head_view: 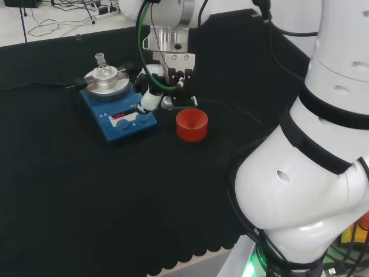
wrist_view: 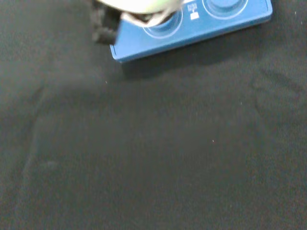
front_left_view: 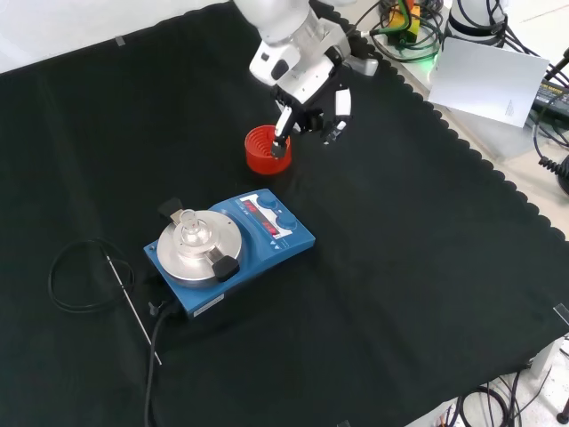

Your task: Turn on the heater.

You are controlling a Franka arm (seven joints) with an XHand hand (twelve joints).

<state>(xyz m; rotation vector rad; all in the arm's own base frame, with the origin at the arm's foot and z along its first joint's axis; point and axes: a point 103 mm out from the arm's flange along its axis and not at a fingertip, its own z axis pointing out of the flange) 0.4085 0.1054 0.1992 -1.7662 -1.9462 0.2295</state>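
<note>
The blue heater point(head_view: 118, 111) stands on the black cloth with a silver top plate and a small glass flask point(head_view: 104, 70) on it. Red digits glow on its display point(head_view: 120, 116), and two round knobs point(head_view: 136, 122) sit below them. In the head view the hand point(head_view: 153, 97) hovers at the heater's right side, with one white finger reaching down towards the right knob. From the front, the hand point(front_left_view: 311, 105) hangs above the red ribbed stand point(front_left_view: 267, 149), behind the heater point(front_left_view: 231, 249), its fingers relaxed and holding nothing. In the wrist view a blurred white part of the hand point(wrist_view: 139, 5) overlaps the heater's front panel point(wrist_view: 192, 31).
The red ribbed stand point(head_view: 191, 125) sits right of the heater in the head view. In the front view a coiled black cable point(front_left_view: 80, 276) and a thin metal probe point(front_left_view: 133, 307) lie left of the heater. A white sheet point(front_left_view: 484, 80) lies beyond the cloth's scalloped edge.
</note>
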